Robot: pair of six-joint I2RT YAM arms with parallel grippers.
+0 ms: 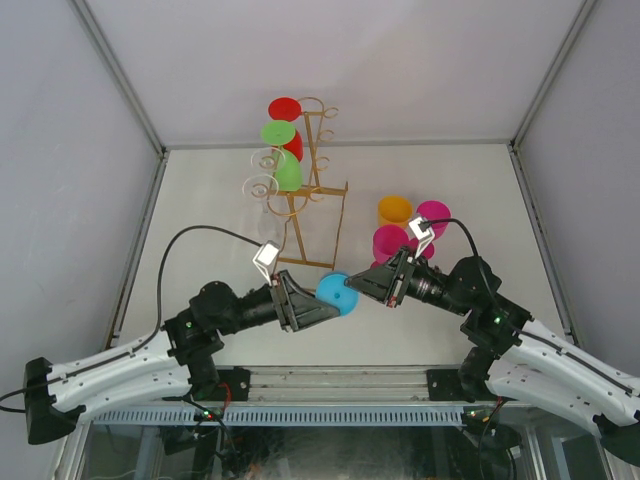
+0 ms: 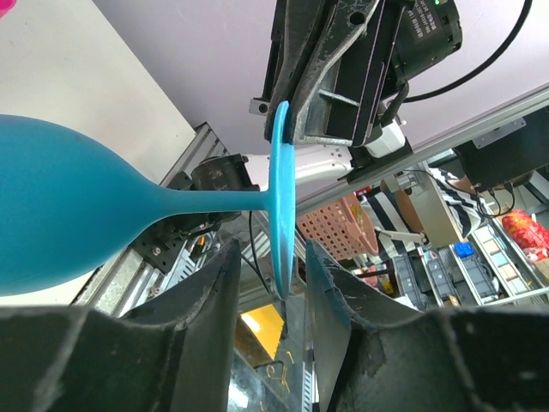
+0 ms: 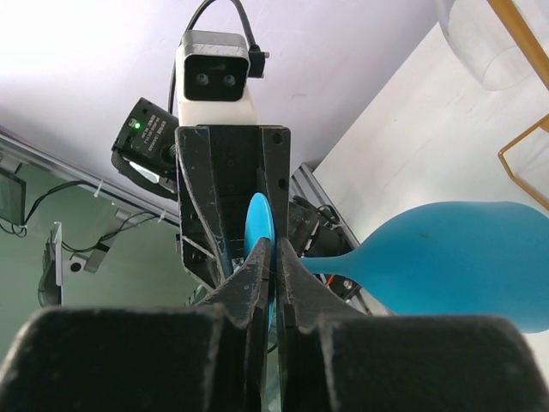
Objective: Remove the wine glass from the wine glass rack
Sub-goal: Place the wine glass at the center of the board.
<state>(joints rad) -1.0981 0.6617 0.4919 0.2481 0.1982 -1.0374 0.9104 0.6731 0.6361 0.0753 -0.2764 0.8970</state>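
The blue wine glass [image 1: 336,293] hangs upside down in the air in front of the gold wine glass rack [image 1: 318,192], clear of it. My right gripper [image 3: 274,257] is shut on the rim of the glass's flat foot [image 3: 257,225], with the bowl [image 3: 467,257] below. My left gripper [image 2: 273,276] straddles the opposite edge of the same foot [image 2: 281,193]; its jaws stand open, with a gap showing on each side of the disc. The bowl [image 2: 60,206] points left in the left wrist view. The two grippers face each other nose to nose.
Red, green and clear glasses [image 1: 280,150] hang on the rack's left side. Pink and orange glasses [image 1: 405,228] stand on the table at the right, just behind my right arm. Walls enclose the table on three sides.
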